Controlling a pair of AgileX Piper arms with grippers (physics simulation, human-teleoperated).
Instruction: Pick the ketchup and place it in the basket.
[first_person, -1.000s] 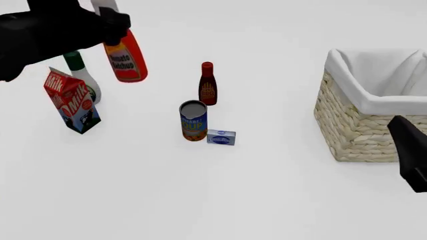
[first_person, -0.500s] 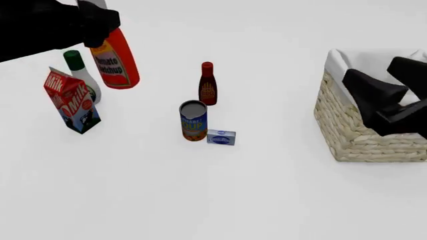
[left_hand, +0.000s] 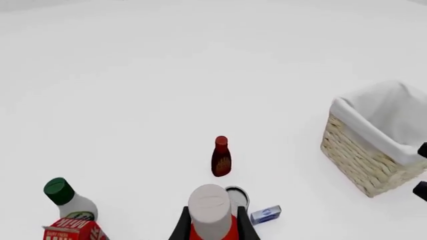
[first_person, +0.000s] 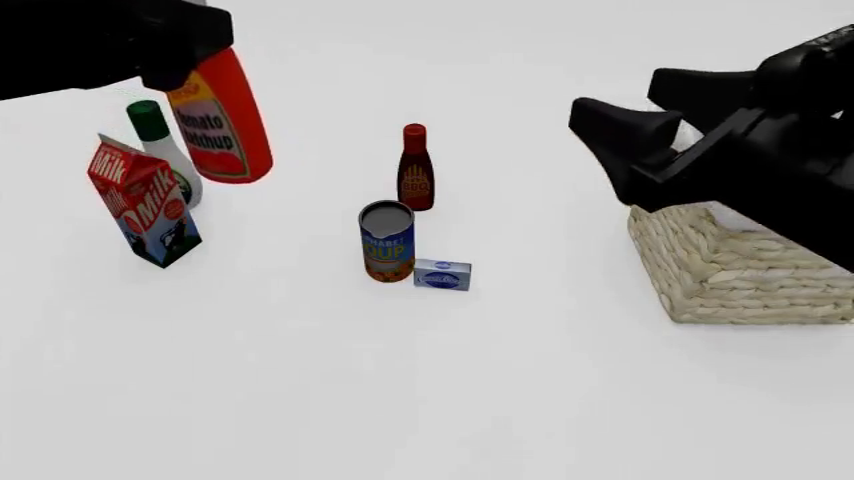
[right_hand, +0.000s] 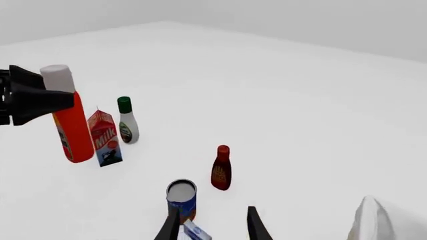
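The left gripper (first_person: 187, 45) is closed around the neck of the ketchup (first_person: 216, 115), holding it in the air above the table's far-left area, over the milk carton (first_person: 142, 203) and the green-capped white bottle (first_person: 163, 150). The right gripper (right_hand: 211, 225) hangs with its fingers parted and apparently holding nothing, raised in front of the basket (first_person: 727, 265) at the right edge. The basket's interior is largely hidden by that arm.
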